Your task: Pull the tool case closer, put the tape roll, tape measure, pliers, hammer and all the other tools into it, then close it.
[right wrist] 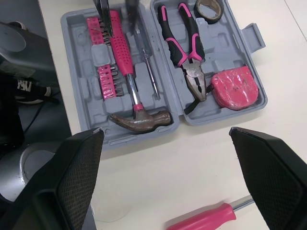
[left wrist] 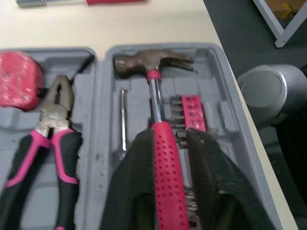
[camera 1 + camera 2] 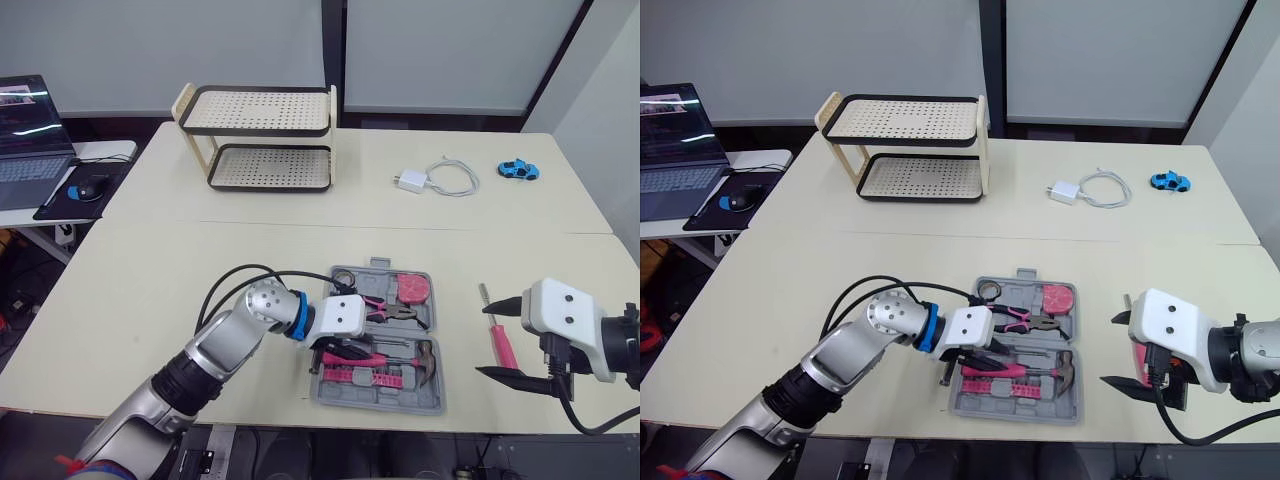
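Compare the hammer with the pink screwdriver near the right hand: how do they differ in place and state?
The hammer lies in the tool case; the screwdriver lies on the table outside it. The hammer's handle sits between the fingers of the left hand; the screwdriver lies free by the open right hand. The hammer has a broad head, the screwdriver a thin shaft. Both have pink handles.

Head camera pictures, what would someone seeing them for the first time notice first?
The open grey tool case, full of pink-handled tools, sits near the front edge of the table and draws the eye first. The left pincer is shut on the hammer lying in it. Just right of the case, a pink screwdriver lies on the table below the wide-open fingers of the right pincer.
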{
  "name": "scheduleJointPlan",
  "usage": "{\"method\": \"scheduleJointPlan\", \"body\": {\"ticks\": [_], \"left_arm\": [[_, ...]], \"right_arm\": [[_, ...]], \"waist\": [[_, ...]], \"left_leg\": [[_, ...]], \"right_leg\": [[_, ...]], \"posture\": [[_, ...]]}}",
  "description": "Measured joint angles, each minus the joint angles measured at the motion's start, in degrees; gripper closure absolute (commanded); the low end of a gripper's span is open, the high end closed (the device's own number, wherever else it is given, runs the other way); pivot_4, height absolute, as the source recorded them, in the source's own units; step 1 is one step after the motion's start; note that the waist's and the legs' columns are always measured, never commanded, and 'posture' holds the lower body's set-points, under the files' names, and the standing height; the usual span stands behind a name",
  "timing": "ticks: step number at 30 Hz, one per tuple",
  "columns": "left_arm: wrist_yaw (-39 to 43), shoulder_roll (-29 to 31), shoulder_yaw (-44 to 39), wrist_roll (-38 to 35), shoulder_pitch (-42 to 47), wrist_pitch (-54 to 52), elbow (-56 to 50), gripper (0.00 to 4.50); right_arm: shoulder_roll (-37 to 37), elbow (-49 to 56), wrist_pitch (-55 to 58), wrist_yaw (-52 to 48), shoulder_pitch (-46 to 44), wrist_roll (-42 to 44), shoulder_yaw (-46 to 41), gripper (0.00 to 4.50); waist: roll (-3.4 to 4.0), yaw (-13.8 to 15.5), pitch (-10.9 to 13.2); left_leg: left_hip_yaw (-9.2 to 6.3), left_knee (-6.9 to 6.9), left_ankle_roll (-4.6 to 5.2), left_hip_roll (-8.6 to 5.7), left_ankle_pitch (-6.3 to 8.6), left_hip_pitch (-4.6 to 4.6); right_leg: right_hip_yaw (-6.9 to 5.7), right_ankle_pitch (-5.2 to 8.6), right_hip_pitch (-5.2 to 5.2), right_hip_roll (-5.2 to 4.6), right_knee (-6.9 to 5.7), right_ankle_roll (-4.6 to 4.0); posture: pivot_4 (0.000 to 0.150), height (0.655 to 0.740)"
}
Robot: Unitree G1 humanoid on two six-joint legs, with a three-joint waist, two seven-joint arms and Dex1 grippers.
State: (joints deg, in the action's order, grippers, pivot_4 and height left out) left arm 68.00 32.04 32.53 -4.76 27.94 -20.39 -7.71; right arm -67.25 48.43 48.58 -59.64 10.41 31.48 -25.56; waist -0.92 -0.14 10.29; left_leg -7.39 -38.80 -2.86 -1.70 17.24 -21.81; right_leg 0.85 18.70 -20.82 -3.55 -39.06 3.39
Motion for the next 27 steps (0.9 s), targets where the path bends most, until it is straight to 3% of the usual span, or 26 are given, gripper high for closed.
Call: {"method": "scheduleJointPlan", "body": {"ticks": [21, 27], "left_arm": [[-2.7, -3.99, 2.27, 9.07, -1.65, 8.23, 7.95, 4.48], [-4.15, -4.49, 1.96, 9.54, -2.9, 9.75, 8.87, 4.48]], "right_arm": [[0.07, 0.2, 0.14, 1.22, -0.4, 1.26, 1.12, 0.0], [0.06, 0.21, 0.14, 1.23, -0.4, 1.24, 1.12, 0.0]], "waist": [[0.03, -0.01, -0.02], [0.07, 0.02, -0.09]], "left_leg": [[-0.01, 0.0, 0.01, 0.0, 0.0, 0.05], [-0.1, 0.01, 0.05, -0.02, 0.03, 0.39]], "right_leg": [[-0.02, 0.0, 0.06, 0.0, -0.01, 0.0], [-0.06, 0.0, 0.49, 0.0, 0.07, 0.0]], "posture": [[0.15, 0.74], [0.15, 0.74]]}}
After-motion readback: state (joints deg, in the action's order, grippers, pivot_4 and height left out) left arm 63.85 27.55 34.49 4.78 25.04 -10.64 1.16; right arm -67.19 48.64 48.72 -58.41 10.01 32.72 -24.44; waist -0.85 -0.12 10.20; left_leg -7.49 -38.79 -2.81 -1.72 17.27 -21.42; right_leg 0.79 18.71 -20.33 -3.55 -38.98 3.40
